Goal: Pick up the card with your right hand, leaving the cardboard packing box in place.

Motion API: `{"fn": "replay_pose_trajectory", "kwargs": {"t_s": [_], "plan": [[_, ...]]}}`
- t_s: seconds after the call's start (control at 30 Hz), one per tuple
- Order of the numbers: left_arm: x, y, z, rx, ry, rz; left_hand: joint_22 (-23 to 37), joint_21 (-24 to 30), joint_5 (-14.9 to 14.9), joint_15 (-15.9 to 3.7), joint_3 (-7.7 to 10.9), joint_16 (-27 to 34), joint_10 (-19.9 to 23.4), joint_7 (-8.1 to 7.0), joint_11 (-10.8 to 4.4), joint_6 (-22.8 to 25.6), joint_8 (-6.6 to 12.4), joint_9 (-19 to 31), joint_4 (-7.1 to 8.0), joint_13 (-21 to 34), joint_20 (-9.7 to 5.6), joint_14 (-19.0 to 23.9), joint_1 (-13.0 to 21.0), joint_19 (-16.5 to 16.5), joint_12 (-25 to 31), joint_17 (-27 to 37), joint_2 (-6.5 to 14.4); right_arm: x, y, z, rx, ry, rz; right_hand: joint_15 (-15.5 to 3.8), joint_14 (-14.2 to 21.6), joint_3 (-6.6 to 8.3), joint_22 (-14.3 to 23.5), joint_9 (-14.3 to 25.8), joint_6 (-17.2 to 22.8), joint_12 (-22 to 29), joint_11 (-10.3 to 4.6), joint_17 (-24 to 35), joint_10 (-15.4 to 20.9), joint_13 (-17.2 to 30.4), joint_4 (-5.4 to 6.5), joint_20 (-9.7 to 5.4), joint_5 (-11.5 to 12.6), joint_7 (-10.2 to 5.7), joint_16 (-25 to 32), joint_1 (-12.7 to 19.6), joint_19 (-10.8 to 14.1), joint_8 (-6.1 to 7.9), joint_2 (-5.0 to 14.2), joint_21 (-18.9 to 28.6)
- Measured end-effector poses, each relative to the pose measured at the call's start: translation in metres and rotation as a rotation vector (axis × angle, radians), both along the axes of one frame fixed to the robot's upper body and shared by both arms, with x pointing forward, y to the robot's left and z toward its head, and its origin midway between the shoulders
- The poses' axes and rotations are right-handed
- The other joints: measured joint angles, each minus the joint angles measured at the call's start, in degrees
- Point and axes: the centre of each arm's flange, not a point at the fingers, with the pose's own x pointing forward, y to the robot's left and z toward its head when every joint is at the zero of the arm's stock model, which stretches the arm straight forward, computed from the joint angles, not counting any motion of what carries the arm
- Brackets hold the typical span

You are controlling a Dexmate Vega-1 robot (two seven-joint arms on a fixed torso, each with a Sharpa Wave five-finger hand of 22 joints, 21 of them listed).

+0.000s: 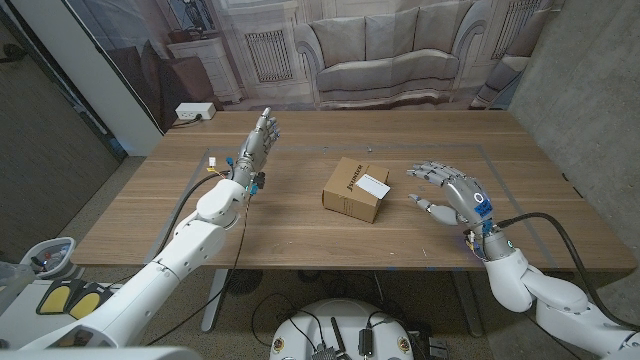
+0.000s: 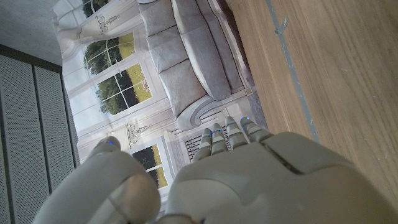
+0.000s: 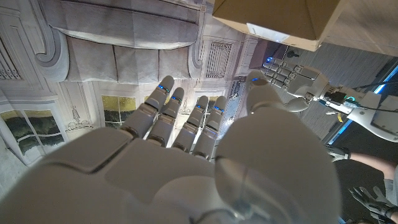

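Card [image 1: 371, 183] sits on top of the box [image 1: 354, 192] mid-table [image 1: 300, 235], right hand [image 1: 449, 193] just beside it, fingers spread and empty, left hand [image 1: 259, 140] open, well apart.

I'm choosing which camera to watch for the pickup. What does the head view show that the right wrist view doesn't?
Head view alone: the wooden table around the cardboard packing box, and the gap between the box and the open right hand. Right wrist view alone: the right hand's palm side, close up. Both: the card, the box, the right hand, and the left hand.
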Motion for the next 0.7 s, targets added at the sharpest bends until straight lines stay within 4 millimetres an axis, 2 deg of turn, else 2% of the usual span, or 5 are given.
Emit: {"fn": "replay_pose_trajectory", "kwargs": {"t_s": [0.7], "plan": [[-0.0016,0.0031,-0.0045,-0.010,0.005,0.004,0.0,0.0,0.0,0.00,-0.24,0.0,0.0,0.00,0.00,0.0,0.01,0.0,-0.24,0.0,0.00,0.0,0.0,0.0,0.0,0.0,0.0,0.0076,0.0058,0.0013,-0.063,0.026,-0.018,0.00,0.0,-0.24,0.0,0.0,1.0,0.0,0.00,0.0,0.0,0.0,0.23,0.00,0.2,0.22,0.0,0.0,0.0,0.00,0.04,0.0]]}}
